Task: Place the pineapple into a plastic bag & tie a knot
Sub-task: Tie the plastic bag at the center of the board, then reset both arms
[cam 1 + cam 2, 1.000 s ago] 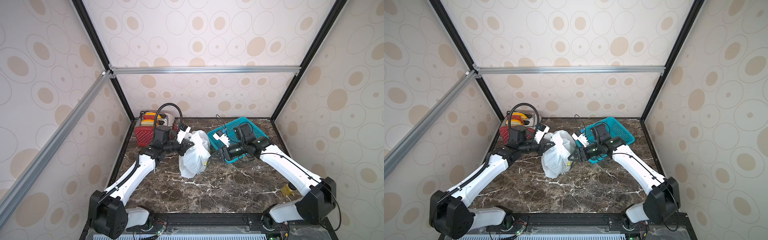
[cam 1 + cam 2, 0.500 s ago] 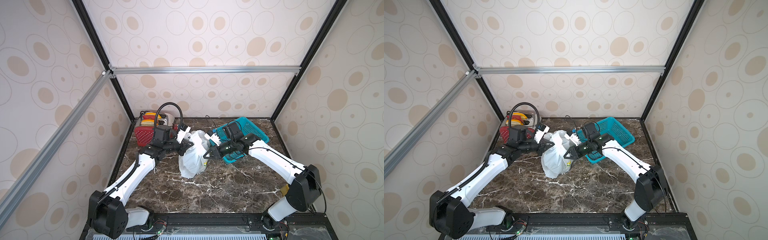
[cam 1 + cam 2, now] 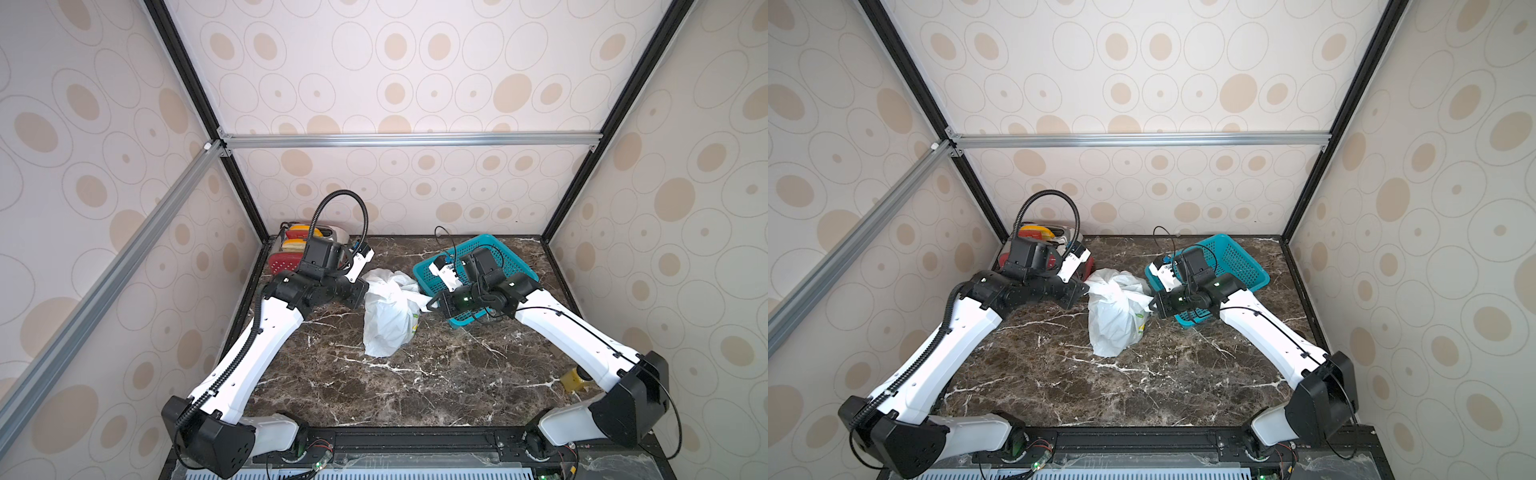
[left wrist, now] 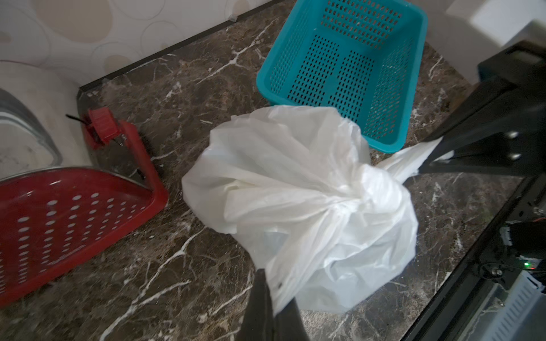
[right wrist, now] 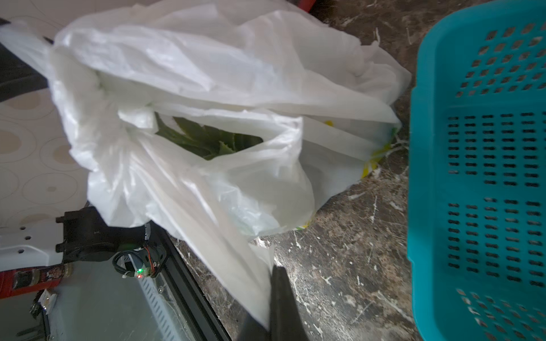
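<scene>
Right wrist: right jaws, earlier open, now pinch plastic bag (image 5: 192, 59).

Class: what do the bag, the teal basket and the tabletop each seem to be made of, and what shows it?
The plastic bag looks like thin glossy plastic film: crumpled, translucent. The teal basket looks like rigid moulded plastic: smooth, regular slots. The tabletop looks like polished brown marble, white-veined, possibly an imitation.

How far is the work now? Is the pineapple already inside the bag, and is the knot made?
Done: the pineapple is inside the bag; its green leaves show through the mouth. In hand: the left gripper and right gripper each pinch a handle, on opposite sides. Left: the knot; the mouth is open.
</scene>
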